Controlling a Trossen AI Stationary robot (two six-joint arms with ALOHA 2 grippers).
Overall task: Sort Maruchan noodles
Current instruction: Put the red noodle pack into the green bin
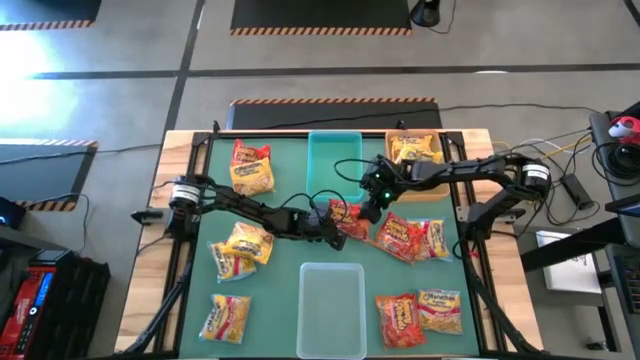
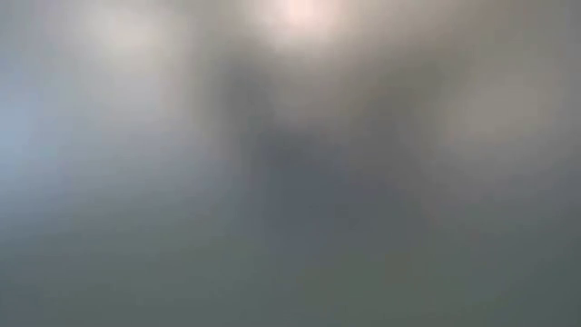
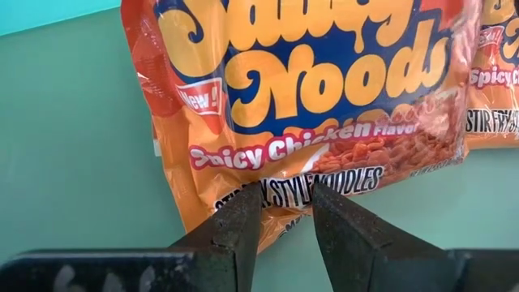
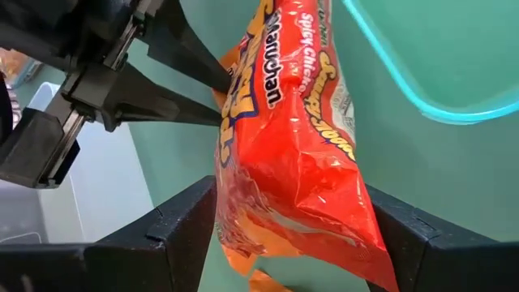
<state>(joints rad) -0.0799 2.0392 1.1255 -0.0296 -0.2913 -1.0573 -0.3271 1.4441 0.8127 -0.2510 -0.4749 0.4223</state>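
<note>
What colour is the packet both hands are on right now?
Red-orange packet with blue and yellow lettering, shown best in the left wrist view; left hand pinches its edge, right hand straddles it.

Left gripper at frame centre, fingers pinched narrow; right gripper just upper right of it, fingers spread wide

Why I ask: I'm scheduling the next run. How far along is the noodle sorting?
Done: yellow packets lie in the tan bin. In hand: a red packet is pinched by the left tool, with the right tool open around it. Left: the teal bin and clear bin look empty, and loose packets lie on both sides of the green mat, so most remains.
</note>
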